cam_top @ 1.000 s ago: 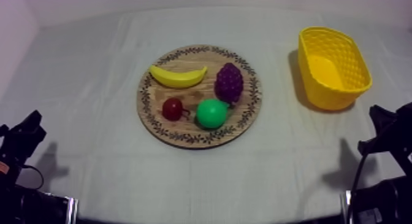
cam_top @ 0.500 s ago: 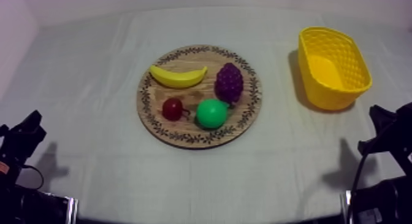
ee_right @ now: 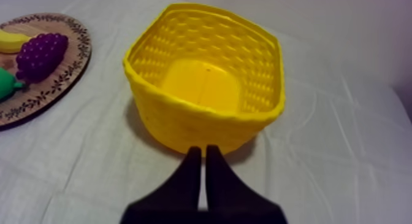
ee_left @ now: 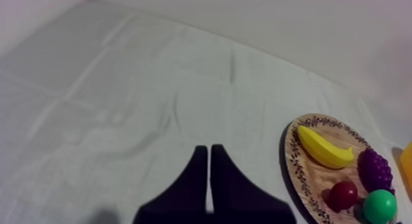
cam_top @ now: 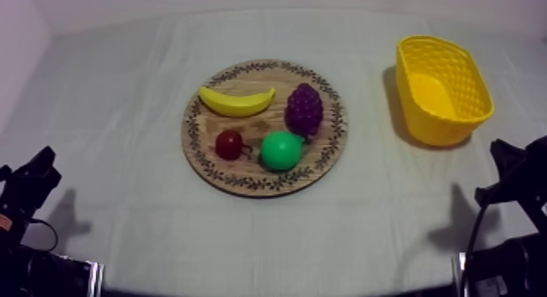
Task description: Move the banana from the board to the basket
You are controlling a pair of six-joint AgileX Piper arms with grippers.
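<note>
Banana (cam_top: 236, 102), smooth, plain yellow and gently curved with both tips turned toward the far edge, lies flat near eleven o'clock on the wooden board (cam_top: 264, 183), with the grapes (cam_top: 304, 110) at two, the pear (cam_top: 281, 150) at five and the small red fruit (cam_top: 229, 144) at eight. Off toward three o'clock, well apart from the board, the yellow basket (cam_top: 439, 129) stands on the tabletop (cam_top: 122, 89). Left fingers (ee_left: 200, 155) and right fingers (ee_right: 194, 156) are each pressed together on nothing.
</note>
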